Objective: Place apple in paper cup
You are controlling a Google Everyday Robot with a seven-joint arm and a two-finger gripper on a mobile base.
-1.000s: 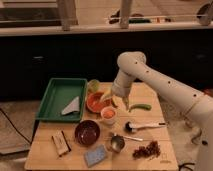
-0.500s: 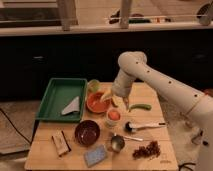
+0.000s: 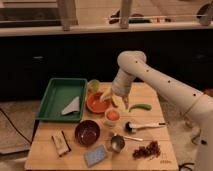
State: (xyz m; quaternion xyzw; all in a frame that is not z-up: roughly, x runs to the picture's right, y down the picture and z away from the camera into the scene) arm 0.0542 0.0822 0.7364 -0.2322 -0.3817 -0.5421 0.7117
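The apple (image 3: 113,114), orange-red, sits in the mouth of the small white paper cup (image 3: 112,121) near the middle of the wooden table. My gripper (image 3: 110,99) hangs just above and slightly behind the cup, at the end of the white arm coming in from the right. Its two yellowish fingers (image 3: 105,95) stand apart with nothing between them. It does not touch the apple.
An orange bowl (image 3: 94,104) stands just left of the cup, with a green tray (image 3: 54,95) farther left. A dark red bowl (image 3: 87,132), a metal measuring cup (image 3: 117,143), a blue sponge (image 3: 95,155), grapes (image 3: 147,150), a spoon (image 3: 142,126) and a green vegetable (image 3: 140,107) surround the cup.
The gripper has barely shifted above the cup. The apple stays in the cup.
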